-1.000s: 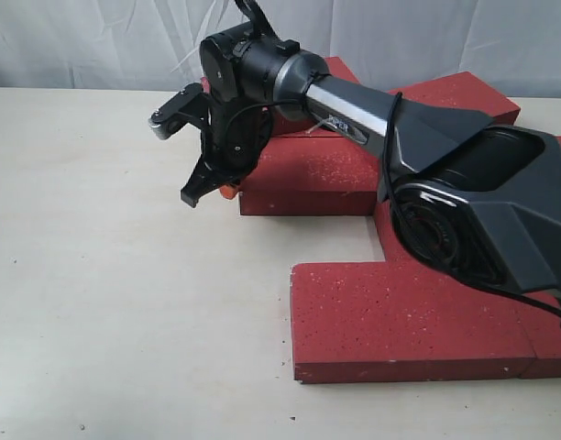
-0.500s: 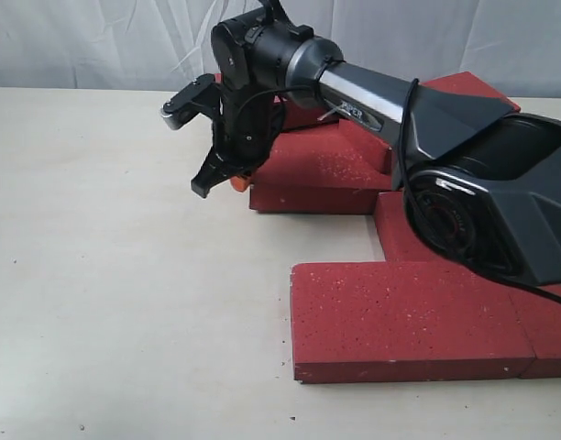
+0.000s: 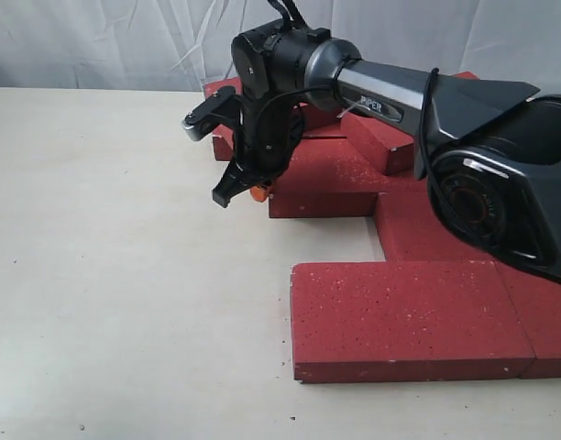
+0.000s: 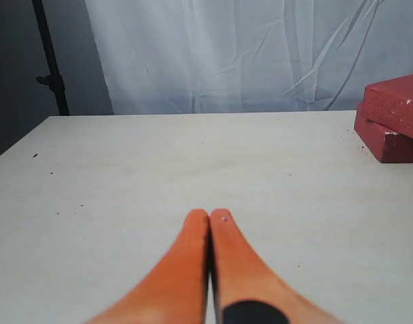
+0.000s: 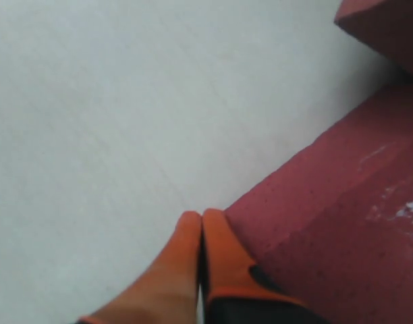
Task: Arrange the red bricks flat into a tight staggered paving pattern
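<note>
Several dark red bricks lie at the right of the table. A long front brick (image 3: pixel 400 316) lies flat near the table's front edge. Behind it a middle brick (image 3: pixel 340 179) lies flat, with more bricks (image 3: pixel 381 139) stacked askew behind it. My right gripper (image 3: pixel 248 193) is shut with nothing held, its orange tips against the left end of the middle brick (image 5: pixel 314 223). In the right wrist view its fingertips (image 5: pixel 202 217) sit at the brick's corner. My left gripper (image 4: pixel 210 216) is shut and empty over bare table, with two stacked bricks (image 4: pixel 395 118) far off to one side.
The pale table (image 3: pixel 125 275) stretches left of the bricks. A white curtain (image 3: pixel 97 41) hangs behind. The right arm's dark body (image 3: pixel 500 183) covers part of the bricks on the right. A black stand pole (image 4: pixel 50 61) shows in the left wrist view.
My right gripper has moved rightward, and the middle brick has slid to the right with it. The front brick has not moved.
</note>
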You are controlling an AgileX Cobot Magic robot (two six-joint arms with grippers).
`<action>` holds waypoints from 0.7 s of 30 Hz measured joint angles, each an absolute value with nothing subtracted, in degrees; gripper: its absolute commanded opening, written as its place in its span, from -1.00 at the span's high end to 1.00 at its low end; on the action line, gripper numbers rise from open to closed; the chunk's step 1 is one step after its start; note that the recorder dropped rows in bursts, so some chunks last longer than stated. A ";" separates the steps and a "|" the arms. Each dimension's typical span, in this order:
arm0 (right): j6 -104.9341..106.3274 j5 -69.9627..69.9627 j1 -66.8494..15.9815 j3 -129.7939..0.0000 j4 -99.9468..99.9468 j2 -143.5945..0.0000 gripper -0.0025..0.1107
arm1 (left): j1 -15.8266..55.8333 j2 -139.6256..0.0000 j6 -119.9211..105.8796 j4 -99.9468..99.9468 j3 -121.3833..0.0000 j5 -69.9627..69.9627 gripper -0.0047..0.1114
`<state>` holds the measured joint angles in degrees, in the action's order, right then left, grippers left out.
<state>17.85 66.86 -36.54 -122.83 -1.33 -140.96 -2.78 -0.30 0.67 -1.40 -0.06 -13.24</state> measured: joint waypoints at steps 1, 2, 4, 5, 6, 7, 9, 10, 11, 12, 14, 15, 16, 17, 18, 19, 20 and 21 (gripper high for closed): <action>17.85 66.65 -36.54 -122.51 -1.33 -140.94 0.97 | -2.78 -0.30 0.67 -1.40 -0.06 -13.24 0.91; 17.85 66.42 -36.54 -122.22 -1.33 -140.83 0.97 | -2.78 -0.30 0.67 -1.40 -0.06 -13.24 0.91; 17.85 66.11 -36.54 -121.78 -1.47 -140.49 0.97 | -2.78 -0.30 0.67 -1.40 -0.06 -13.24 0.91; 17.85 66.11 -36.54 -121.78 -1.56 -140.51 0.97 | -2.78 -0.30 0.67 -1.40 -0.06 -13.24 0.91; 17.85 66.01 -36.54 -121.78 -1.70 -140.51 0.97 | -2.78 -0.30 0.67 -1.40 -0.06 -13.24 0.91; 17.85 66.01 -36.54 -121.63 -1.70 -140.46 0.97 | -2.78 -0.30 0.67 -1.40 -0.06 -13.24 0.91; 17.73 65.88 -36.54 -121.52 -1.83 -140.37 0.97 | -2.78 -0.30 0.67 -1.40 -0.06 -13.24 0.91; 17.73 65.88 -36.54 -121.36 -1.83 -140.27 0.97 | -2.78 -0.30 0.67 -1.40 -0.06 -13.24 0.91; 17.73 65.84 -36.54 -121.22 -1.83 -140.23 0.97 | -2.78 -0.30 0.67 -1.40 -0.06 -13.24 0.91; 17.73 65.57 -36.45 -120.94 -1.83 -140.09 0.97 | -2.78 -0.30 0.67 -1.40 -0.06 -13.24 0.91; 17.31 64.96 -36.06 -119.81 -1.19 -139.60 0.97 | -2.78 -0.30 0.67 -1.40 -0.06 -13.24 0.91; 17.18 64.40 -35.82 -118.96 -0.89 -139.02 0.97 | -2.78 -0.30 0.67 -1.40 -0.06 -13.24 0.91; 17.15 63.77 -35.53 -118.05 -0.38 -138.38 0.97 | -2.78 -0.30 0.67 -1.40 -0.06 -13.24 0.91; 17.06 63.18 -35.40 -117.06 0.00 -137.80 0.97 | -2.78 -0.30 0.67 -1.40 -0.06 -13.24 0.91; 17.02 62.65 -35.10 -116.04 0.35 -136.85 0.97 | -2.78 -0.30 0.67 -1.40 -0.06 -13.24 0.91; 17.02 61.97 -35.03 -114.99 0.66 -136.22 0.97 | -2.78 -0.30 0.67 -1.40 -0.06 -13.24 0.91; 16.93 61.32 -34.91 -114.13 0.89 -135.50 0.97 | -2.78 -0.30 0.67 -1.40 -0.06 -13.24 0.91; 16.93 60.28 -34.78 -112.89 1.24 -134.95 0.97 | -2.78 -0.30 0.67 -1.40 -0.06 -13.24 0.91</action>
